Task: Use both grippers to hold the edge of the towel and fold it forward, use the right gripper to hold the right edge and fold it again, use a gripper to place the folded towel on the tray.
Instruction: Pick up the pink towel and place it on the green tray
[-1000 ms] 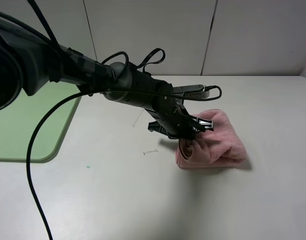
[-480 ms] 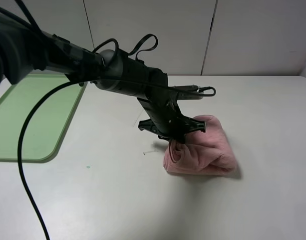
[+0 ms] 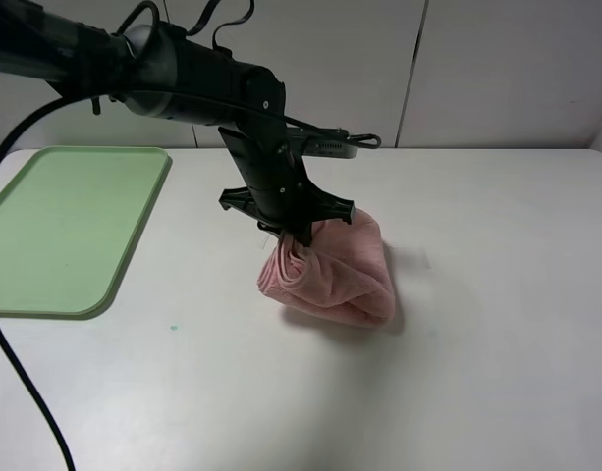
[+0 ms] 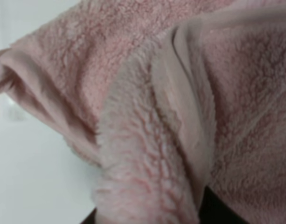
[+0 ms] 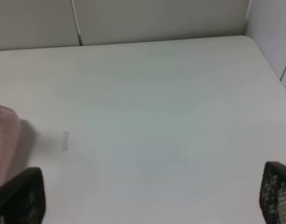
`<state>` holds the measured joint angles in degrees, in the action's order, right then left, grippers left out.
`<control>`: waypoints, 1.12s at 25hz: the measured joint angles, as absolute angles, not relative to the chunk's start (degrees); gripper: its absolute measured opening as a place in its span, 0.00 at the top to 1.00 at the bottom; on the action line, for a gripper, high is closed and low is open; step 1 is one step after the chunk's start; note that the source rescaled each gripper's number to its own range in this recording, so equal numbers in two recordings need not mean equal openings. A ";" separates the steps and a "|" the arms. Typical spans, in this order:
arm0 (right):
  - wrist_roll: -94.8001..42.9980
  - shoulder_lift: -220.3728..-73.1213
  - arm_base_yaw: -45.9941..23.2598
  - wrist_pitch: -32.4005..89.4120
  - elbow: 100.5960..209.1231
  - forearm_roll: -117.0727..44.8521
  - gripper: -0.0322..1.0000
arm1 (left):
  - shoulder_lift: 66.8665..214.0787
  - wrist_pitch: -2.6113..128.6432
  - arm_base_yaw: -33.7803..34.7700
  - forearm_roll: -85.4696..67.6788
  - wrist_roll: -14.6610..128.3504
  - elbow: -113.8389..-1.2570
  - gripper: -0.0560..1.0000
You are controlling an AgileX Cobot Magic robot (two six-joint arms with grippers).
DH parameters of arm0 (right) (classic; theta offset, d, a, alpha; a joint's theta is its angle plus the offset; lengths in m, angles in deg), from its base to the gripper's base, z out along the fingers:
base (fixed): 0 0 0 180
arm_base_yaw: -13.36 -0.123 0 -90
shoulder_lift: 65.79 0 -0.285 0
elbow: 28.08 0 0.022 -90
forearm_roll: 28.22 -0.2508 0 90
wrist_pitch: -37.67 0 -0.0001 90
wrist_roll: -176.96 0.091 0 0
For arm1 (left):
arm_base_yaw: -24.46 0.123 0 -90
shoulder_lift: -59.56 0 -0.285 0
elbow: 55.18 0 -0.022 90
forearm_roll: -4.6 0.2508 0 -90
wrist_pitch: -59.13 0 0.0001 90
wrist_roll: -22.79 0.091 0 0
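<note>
The pink towel (image 3: 338,273) is folded into a thick bundle near the middle of the white table. My left gripper (image 3: 299,234) is shut on its upper left edge and holds that edge raised, while the rest hangs down to the table. In the left wrist view the towel (image 4: 180,93) fills most of the frame. The green tray (image 3: 55,231) lies at the far left, well apart from the towel. My right gripper (image 5: 149,203) is open and empty over bare table. A corner of the towel (image 5: 3,140) shows at the edge of the right wrist view. The right gripper is out of the exterior view.
The left arm and its black cable (image 3: 26,324) stretch from the upper left over the tray side. A small speck (image 3: 173,327) lies on the table in front of the tray. A small pale scrap (image 5: 65,140) lies near the towel. Wall panels stand behind the table.
My left gripper has moved left and back toward the tray, carrying the towel with it. The towel now sits nearer the table's middle, bunched more upright.
</note>
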<state>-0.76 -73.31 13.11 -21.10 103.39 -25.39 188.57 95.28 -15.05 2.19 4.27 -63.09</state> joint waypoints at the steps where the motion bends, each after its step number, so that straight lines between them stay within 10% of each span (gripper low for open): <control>1: -0.76 -73.31 13.11 -21.10 103.39 -25.39 0.00 | 188.20 96.19 -14.57 2.62 4.58 -63.09 0.81; 28: -0.76 -73.31 13.11 -21.08 103.39 -25.39 0.00 | 181.10 103.64 7.68 3.86 19.34 -63.09 0.81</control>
<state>-0.76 -73.31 13.11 -21.08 103.39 -25.39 181.10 103.64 7.68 3.86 19.34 -63.09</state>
